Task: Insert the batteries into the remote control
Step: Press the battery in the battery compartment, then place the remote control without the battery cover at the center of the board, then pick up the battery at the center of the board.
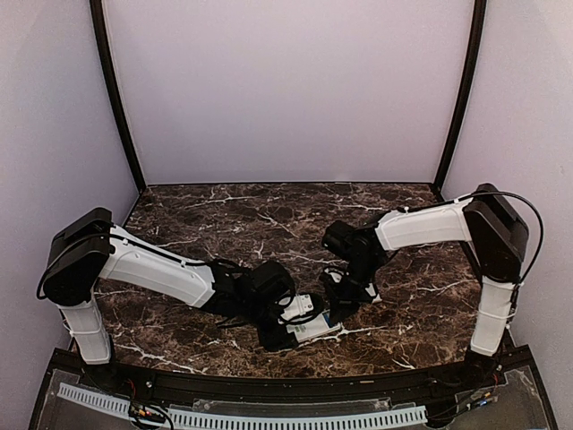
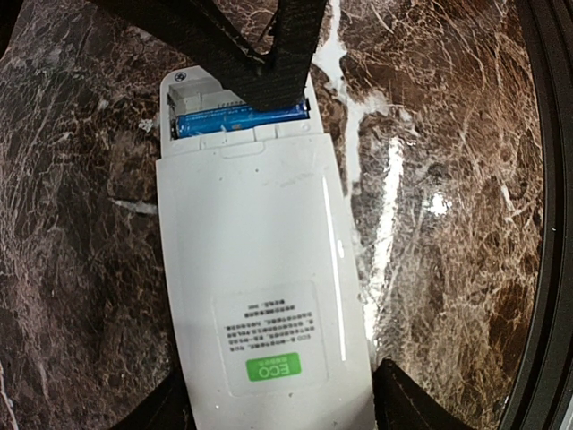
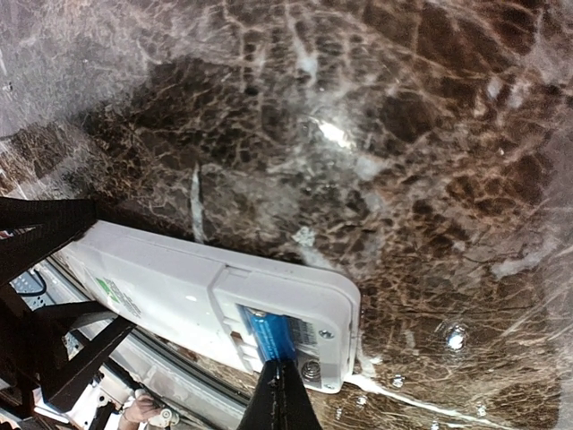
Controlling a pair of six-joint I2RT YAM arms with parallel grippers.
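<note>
The white remote control (image 2: pixel 260 269) lies back up on the marble, with a green ECO sticker and its battery bay open at the far end. One blue battery (image 2: pixel 235 120) lies in the bay; it also shows in the right wrist view (image 3: pixel 269 333), next to a bare spring (image 3: pixel 311 369) in the other slot. My left gripper (image 2: pixel 282 414) is shut on the remote's near end, one finger on each long side. My right gripper (image 3: pixel 282 390) is shut, its joined tips on the battery's end. In the top view the remote (image 1: pixel 313 328) lies between the left gripper (image 1: pixel 288 330) and the right gripper (image 1: pixel 343 300).
The table's black front rail (image 1: pixel 286 381) runs just in front of the remote and shows as a dark rim in the left wrist view (image 2: pixel 537 269). Dark marble (image 1: pixel 269 215) stretches toward the back wall. No second battery or cover plate is clearly visible.
</note>
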